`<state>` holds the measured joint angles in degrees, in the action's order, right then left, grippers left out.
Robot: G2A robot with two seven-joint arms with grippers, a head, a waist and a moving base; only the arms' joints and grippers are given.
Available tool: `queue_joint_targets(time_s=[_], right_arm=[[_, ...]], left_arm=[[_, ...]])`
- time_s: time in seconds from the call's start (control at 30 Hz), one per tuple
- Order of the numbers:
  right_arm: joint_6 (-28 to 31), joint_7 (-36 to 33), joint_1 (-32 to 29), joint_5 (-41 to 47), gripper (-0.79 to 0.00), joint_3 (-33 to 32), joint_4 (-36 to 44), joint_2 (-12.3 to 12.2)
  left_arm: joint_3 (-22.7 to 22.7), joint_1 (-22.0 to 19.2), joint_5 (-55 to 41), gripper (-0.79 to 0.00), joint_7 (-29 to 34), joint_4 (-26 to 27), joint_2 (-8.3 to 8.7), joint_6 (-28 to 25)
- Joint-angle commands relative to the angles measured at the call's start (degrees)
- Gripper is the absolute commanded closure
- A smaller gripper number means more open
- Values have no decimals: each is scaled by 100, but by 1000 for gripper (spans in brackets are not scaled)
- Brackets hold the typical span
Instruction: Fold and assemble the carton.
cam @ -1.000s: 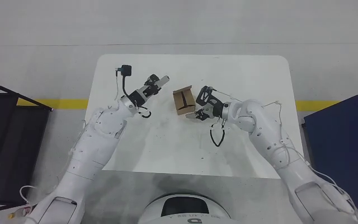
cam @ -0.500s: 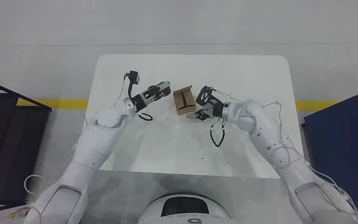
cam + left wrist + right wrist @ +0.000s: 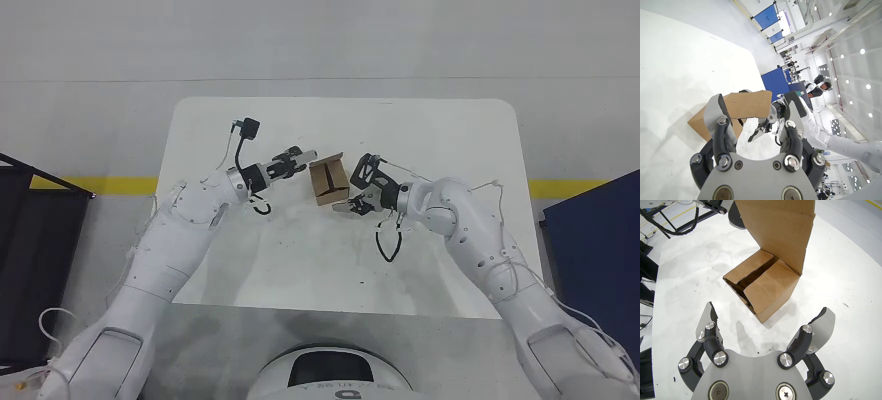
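- Now the left gripper [image 3: 297, 160] has edged a little closer to the carton over the last second. Its tips sit right at the carton [image 3: 328, 178], where earlier a strip of bare table lay between them.
- Its jaws are spread wide with nothing pinched. The raised flap [image 3: 751, 104] stands just ahead of the fingers. One pad [image 3: 735, 220] shows at the flap's outer face, but I cannot tell whether it touches or stops just short.
- The carton has not shifted. It rests on the table [image 3: 450, 130] between the two tools, straight ahead of each.
- The right gripper [image 3: 768, 307] has held its place. Its jaws are also spread and empty, with a fingertip on either side of the carton's near corner and apart from it.
- I judge the left tool is lined up to press the tall flap down over the opening, so that closing fold is not yet done.
- The carton is plain brown corrugated board, matte, with fluting showing along slightly ragged cut edges. Two short flaps [image 3: 770, 285] are already folded inward, with a dark slot between them. The tall flap is a flat creased panel with rounded corners.
- Both tools carry black, rough-textured pads on smooth grey metal fingers. The right tool's pads look frayed at the tips.
- The table is smooth and white, flecked with dark scuffs around the right tool.
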<state>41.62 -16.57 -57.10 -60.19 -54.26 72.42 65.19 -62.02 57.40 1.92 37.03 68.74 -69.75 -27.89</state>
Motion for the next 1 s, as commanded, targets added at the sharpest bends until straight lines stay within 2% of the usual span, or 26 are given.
queue_joint_targets(time_s=[0.0, 0.53, 0.67, 0.7, 0.97], right_arm=[[0, 0, 0, 0, -785, 0, 0, 0], [0, 0, 0, 0, -785, 0, 0, 0], [0, 0, 0, 0, -785, 0, 0, 0], [0, 0, 0, 0, -785, 0, 0, 0], [0, 0, 0, 0, -785, 0, 0, 0]], left_arm=[[5, 3, 194, -634, -46, 53, 7, 82], [148, -65, 633, -511, -83, 82, -11, 276], [185, -107, 799, -443, -99, 47, -14, 321], [192, -110, 835, -391, -109, 51, -15, 326], [233, -140, 1172, -292, -169, 86, -11, 385]])
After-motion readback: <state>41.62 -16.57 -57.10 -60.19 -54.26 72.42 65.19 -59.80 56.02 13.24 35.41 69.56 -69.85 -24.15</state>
